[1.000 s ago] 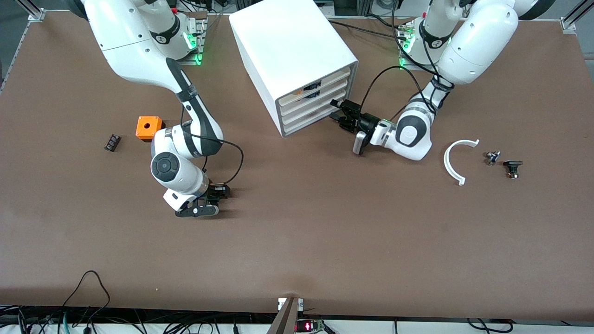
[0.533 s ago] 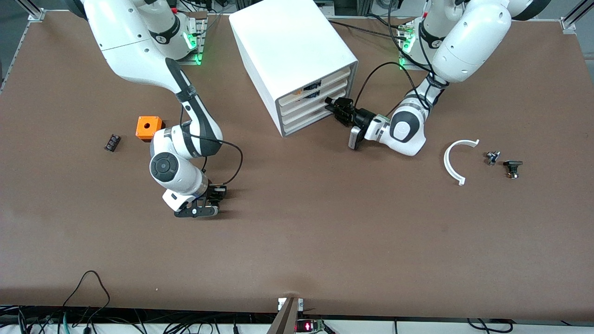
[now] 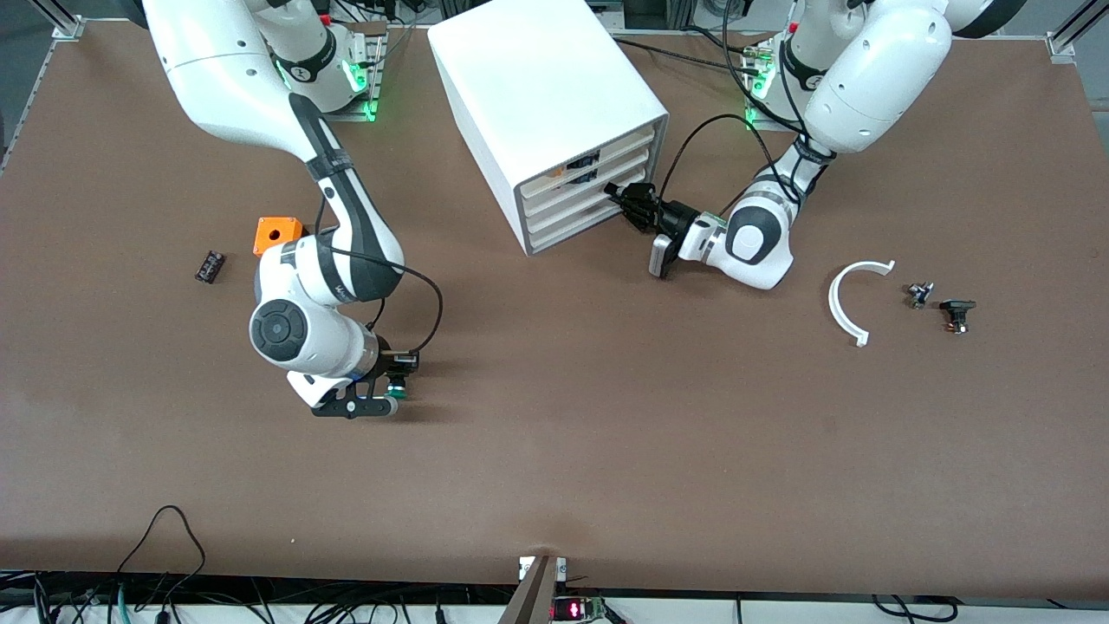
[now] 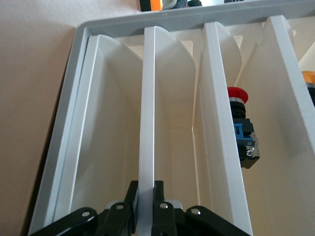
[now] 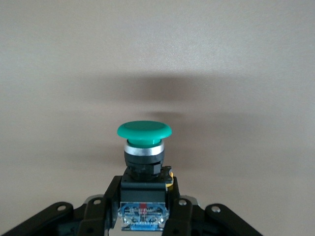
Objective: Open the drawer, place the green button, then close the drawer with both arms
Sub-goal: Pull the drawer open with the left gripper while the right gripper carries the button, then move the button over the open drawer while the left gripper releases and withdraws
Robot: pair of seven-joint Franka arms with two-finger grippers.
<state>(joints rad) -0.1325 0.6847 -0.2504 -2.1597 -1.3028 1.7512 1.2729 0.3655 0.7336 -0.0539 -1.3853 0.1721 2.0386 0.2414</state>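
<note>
With my left gripper (image 3: 625,201) clamped on a drawer (image 4: 150,123) front at the cabinet (image 3: 546,113) and my right gripper (image 3: 381,390) holding the button (image 5: 144,147) just above the table (image 3: 606,433), next I judged a straight outward pull.

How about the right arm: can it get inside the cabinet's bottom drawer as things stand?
Probably not yet. The drawer looks shut in the cabinet, with the left hand clamped on a front edge there. The right hand holds the button over the table toward its own end.
</note>
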